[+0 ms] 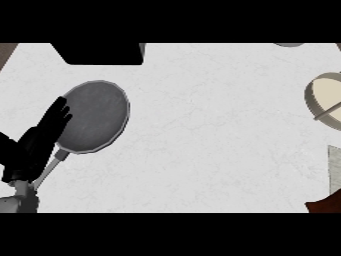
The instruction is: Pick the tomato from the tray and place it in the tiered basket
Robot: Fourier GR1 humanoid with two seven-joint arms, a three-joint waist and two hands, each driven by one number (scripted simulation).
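At left: left hand [27, 147] (fingers [55, 117] straight) at pan [95, 117] rim | tiered basket [310, 100] right

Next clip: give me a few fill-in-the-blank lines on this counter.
1. The left hand rests with its fingers ___.
2. The round pan next to it is ___ in colour.
3. The basket stands at the view's ___ edge.
Missing words: open; grey; right.
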